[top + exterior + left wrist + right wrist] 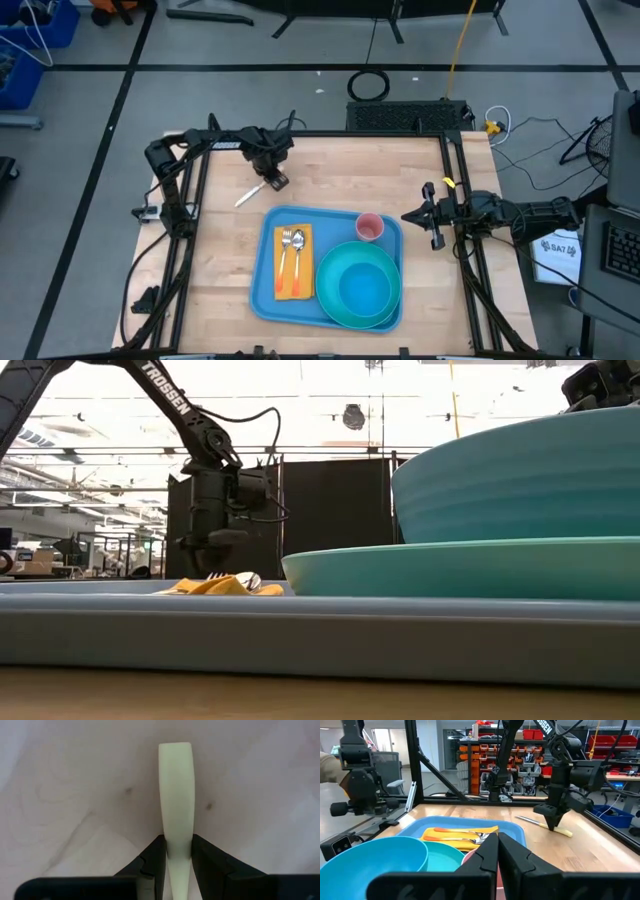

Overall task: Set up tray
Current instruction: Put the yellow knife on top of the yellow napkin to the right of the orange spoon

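The blue tray (262,292) lies on the near middle of the table. It carries an orange napkin (292,270) with a fork and spoon (291,241), a pink cup (369,227), and a turquoise bowl on a round plate (360,288). A knife (245,196) with a cream handle lies on the bare wood beyond the tray's far left corner. My left gripper (275,182) stands over the knife, shut on it. My right gripper (408,214) hovers shut by the tray's right edge, holding nothing. My left gripper (176,851) pinches the knife's cream handle (176,832) between its two fingers, which lie across it. It comes from above, pointing down (552,825). The handle's free end (175,755) sticks out past the fingers, and the blade (530,821) lies along the table on the other side.
The table's black frame posts (455,170) stand along its left and right sides. Bare wood lies left of the tray (215,260) and along the far side (350,165). In the low view the tray's rim (300,630) and the plate and bowl (500,510) fill the foreground.
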`<action>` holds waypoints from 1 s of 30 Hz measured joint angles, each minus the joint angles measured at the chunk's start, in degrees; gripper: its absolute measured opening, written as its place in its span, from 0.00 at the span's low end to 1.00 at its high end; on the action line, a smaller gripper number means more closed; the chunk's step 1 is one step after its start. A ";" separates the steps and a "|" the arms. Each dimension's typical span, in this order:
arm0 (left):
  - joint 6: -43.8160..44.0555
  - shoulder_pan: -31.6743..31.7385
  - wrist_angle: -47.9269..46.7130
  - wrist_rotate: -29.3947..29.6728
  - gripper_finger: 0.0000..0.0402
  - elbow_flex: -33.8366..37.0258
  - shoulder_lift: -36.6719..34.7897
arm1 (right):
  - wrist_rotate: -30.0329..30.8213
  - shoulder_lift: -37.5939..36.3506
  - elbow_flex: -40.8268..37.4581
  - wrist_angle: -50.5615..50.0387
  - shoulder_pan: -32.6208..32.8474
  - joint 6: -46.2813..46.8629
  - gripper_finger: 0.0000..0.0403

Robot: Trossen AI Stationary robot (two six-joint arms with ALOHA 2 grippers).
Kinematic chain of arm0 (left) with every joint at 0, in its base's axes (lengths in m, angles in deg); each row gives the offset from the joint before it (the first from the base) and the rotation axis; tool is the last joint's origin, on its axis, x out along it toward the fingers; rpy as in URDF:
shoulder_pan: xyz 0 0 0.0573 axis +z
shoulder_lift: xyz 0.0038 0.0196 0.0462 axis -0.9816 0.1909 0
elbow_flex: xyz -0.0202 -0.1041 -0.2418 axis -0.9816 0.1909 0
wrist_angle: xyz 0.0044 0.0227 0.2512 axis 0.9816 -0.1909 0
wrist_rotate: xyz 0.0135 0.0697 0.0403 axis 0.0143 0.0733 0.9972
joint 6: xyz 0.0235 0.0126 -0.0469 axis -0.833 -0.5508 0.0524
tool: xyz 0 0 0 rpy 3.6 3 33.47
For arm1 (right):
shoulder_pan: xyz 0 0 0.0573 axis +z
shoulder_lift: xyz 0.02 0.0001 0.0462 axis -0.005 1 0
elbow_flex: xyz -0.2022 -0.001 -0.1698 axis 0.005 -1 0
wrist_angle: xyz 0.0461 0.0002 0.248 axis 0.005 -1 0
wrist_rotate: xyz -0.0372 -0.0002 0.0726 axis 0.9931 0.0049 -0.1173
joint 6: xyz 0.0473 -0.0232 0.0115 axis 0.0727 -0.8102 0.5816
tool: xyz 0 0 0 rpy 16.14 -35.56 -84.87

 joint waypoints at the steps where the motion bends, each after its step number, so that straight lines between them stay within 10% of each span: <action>1: -2.10 -0.52 -0.28 0.18 0.22 0.01 0.00 | 0.02 0.00 0.00 -0.02 0.00 0.00 0.01; 19: -17.01 -14.98 -6.17 23.43 0.22 0.46 0.44 | 1.46 0.00 0.00 0.00 0.00 0.02 0.01; 30: -17.49 -21.25 0.81 25.79 0.16 0.37 0.35 | 1.46 0.00 0.00 0.56 0.00 0.73 0.01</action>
